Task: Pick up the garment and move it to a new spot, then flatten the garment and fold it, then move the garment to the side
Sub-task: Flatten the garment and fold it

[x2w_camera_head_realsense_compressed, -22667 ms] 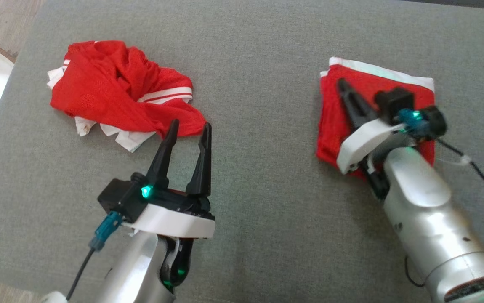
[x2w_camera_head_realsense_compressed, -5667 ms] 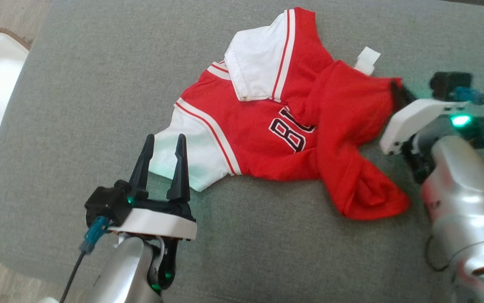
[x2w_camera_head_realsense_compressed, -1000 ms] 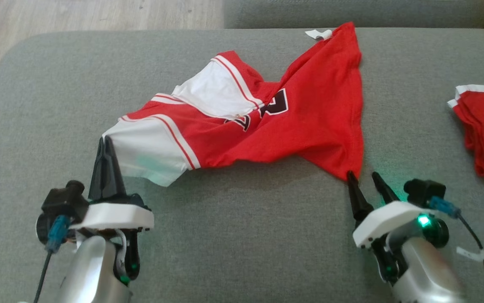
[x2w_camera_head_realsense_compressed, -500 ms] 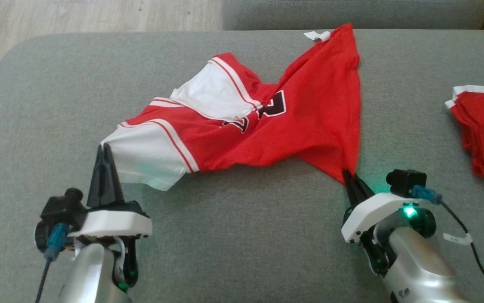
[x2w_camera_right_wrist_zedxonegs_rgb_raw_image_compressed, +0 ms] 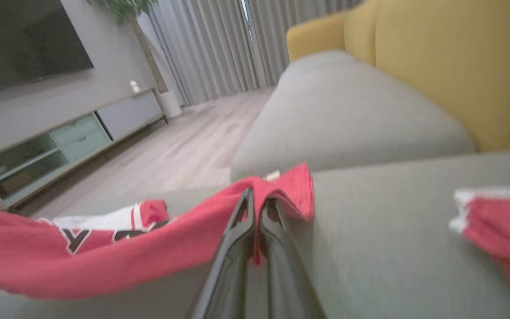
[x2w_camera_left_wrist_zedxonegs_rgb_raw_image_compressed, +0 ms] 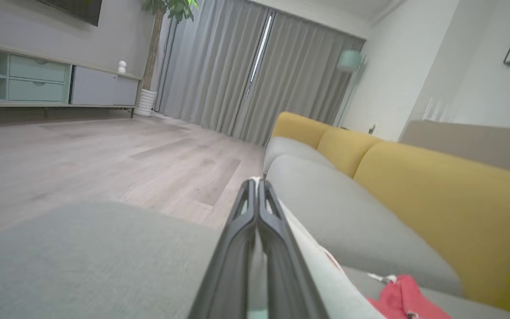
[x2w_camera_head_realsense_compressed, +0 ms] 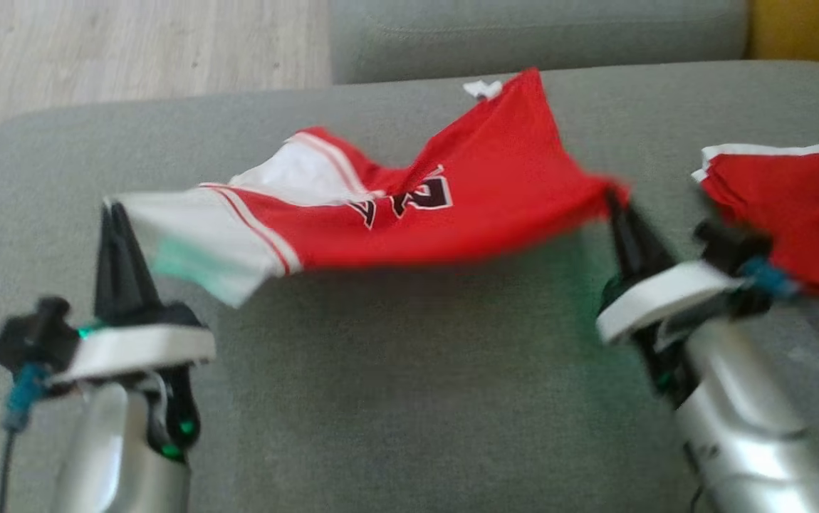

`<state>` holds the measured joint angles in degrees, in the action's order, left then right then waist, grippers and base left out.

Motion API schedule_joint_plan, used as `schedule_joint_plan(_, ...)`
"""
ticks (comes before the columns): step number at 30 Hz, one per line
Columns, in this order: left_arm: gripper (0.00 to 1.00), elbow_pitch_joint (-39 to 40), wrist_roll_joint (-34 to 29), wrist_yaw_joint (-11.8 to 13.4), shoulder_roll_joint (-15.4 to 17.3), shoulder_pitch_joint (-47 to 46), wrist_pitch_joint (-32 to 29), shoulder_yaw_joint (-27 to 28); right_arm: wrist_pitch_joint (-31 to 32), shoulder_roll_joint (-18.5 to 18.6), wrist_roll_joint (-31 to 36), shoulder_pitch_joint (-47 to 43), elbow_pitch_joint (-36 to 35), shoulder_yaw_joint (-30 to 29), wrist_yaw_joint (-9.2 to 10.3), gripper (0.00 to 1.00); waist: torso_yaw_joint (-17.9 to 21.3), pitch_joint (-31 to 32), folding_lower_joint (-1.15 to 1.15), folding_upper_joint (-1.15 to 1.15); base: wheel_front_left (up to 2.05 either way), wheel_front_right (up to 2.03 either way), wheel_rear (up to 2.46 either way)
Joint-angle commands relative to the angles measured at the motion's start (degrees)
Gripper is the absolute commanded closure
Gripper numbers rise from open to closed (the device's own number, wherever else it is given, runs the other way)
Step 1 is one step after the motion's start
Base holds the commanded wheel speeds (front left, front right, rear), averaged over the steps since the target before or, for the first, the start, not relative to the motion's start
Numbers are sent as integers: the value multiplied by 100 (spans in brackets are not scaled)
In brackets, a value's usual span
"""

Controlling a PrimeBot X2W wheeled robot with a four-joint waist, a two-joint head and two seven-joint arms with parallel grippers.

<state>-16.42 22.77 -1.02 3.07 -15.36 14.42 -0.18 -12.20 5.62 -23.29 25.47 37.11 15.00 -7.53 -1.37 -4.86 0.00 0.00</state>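
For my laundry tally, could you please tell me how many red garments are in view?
2: a jersey stretched between the left gripper and right gripper, and a folded garment at the right. More may be hidden.

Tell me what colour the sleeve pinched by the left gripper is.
The red jersey's sleeve is white with red stripes; clearest in the head view.

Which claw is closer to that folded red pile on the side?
The right. The right gripper sits just beside the folded pile, pinching the jersey's red corner; the left gripper pinches its white sleeve far across the cushion.
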Motion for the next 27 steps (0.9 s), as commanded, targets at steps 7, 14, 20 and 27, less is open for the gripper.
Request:
schedule_joint_plan(7,100,895,441,-96,170,-893,-328,347,486,573,193,475,-1675,-198,4,100,121,266,0,0,0,0,0)
schedule_joint_plan(14,100,1818,932,-75,188,-1511,-845,481,992,1005,276,734,-3057,-394,4,100,179,537,0,0,0,0,0)
schedule_joint_plan(20,100,3341,1008,247,270,-1694,-1248,633,1545,1198,434,754,-4529,-697,4,100,313,646,0,0,0,0,0)
schedule_joint_plan(27,100,4657,1268,687,204,-1775,-1868,616,2469,1023,708,359,-5779,-1096,4,100,390,539,0,0,0,0,0)
